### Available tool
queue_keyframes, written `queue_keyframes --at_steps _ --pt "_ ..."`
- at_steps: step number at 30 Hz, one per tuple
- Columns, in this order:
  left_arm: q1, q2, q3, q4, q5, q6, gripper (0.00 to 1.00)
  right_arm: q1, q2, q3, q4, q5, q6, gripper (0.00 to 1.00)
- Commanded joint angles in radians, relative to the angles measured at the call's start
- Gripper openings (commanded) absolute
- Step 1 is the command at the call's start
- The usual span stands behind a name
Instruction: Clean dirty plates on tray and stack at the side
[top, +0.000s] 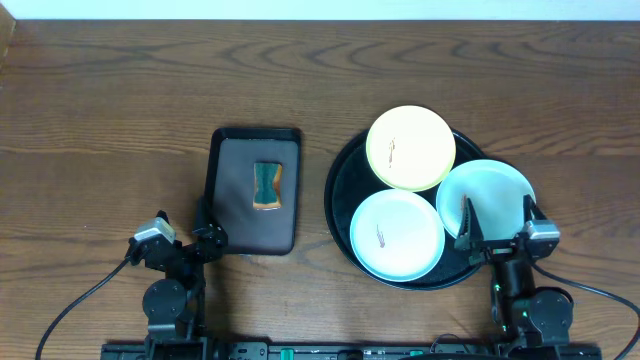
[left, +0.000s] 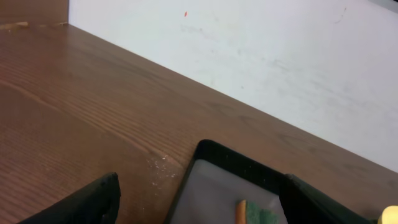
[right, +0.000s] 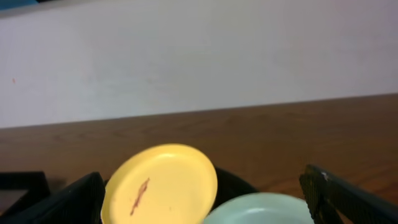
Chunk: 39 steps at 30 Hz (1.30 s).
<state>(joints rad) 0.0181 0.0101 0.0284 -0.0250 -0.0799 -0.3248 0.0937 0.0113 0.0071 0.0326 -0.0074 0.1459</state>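
Three plates lie on the round black tray (top: 338, 190). The pale yellow plate (top: 410, 147) is at the back with a reddish smear. A mint-white plate (top: 397, 235) with a smear lies front left, and another mint-white plate (top: 490, 195) sits at the right. My right gripper (top: 497, 222) stands open over the near edge of the right plate, nothing between its fingers. In the right wrist view the yellow plate (right: 161, 183) and the mint plate (right: 261, 210) show ahead of the open gripper (right: 208, 205). My left gripper (top: 183, 222) is open and empty.
A black rectangular tray (top: 235, 200) left of the round one holds a green and orange sponge (top: 267, 186). In the left wrist view its corner (left: 211, 186) and the sponge (left: 258, 214) lie between the fingers of the open gripper (left: 202, 208). A white wall backs the wooden table (top: 100, 120).
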Motion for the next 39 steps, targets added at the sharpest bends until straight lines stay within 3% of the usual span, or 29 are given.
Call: queue_keyframes --at_steps 1,9,14,19,29,33,39 --pt "0.003 -0.005 -0.024 0.018 0.053 0.003 0.82 -0.002 -0.002 -0.002 -0.022 0.006 0.014 0.99" --pt "0.003 0.006 0.054 0.071 0.189 0.001 0.82 -0.002 0.013 0.021 0.169 -0.097 0.032 0.99" --pt "0.003 0.137 0.222 0.049 0.189 0.002 0.83 -0.002 0.158 0.212 0.106 -0.105 0.032 0.99" --pt "0.003 0.416 0.534 -0.153 0.203 0.003 0.82 -0.002 0.454 0.558 -0.097 -0.153 -0.048 0.99" --pt "0.002 0.981 1.135 -0.674 0.275 0.01 0.82 -0.002 1.11 1.29 -0.767 -0.155 -0.053 0.99" --pt "0.002 1.098 1.205 -0.726 0.276 0.01 0.82 0.0 1.291 1.411 -0.842 -0.179 -0.084 0.99" --pt "0.001 1.201 1.2 -0.761 0.282 -0.025 0.83 0.0 1.415 1.423 -0.856 -0.378 -0.073 0.99"
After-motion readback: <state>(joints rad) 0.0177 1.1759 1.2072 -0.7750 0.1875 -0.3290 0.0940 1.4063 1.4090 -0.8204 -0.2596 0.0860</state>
